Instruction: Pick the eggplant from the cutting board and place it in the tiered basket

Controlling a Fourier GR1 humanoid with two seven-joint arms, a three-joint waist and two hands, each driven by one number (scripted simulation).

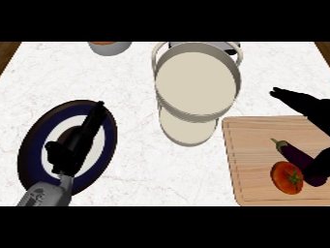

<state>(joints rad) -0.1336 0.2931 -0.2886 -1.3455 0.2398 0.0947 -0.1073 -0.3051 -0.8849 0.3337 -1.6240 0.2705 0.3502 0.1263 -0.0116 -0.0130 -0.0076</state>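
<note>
- Fingers of the right robot hand reach over the cutting board from its right side; the upper fingers point straight out up-left past the board's top edge, while the thumb curls down onto the eggplant's lower end.
- Whether that hand has actually closed round the eggplant cannot be told; the thumb touches or covers its lower right end, the long fingers stay clear of it.
- The left robot hand lies well left of the board, over a dark blue plate, fingers stretched straight toward the upper right and holding nothing.
- The eggplant is dark purple and glossy with a small green stem at its upper left tip; it lies slantwise on the right part of the cutting board.
- A red tomato sits on the board, touching or just beside the eggplant's lower left side.
- The tiered basket, cream with pale round trays one above the other, stands just up-left of the board.
- A grey bowl with something orange inside sits further up-left, at the far edge.
- The tabletop is white marble with faint veins; brown wood shows at both upper corners.
</note>
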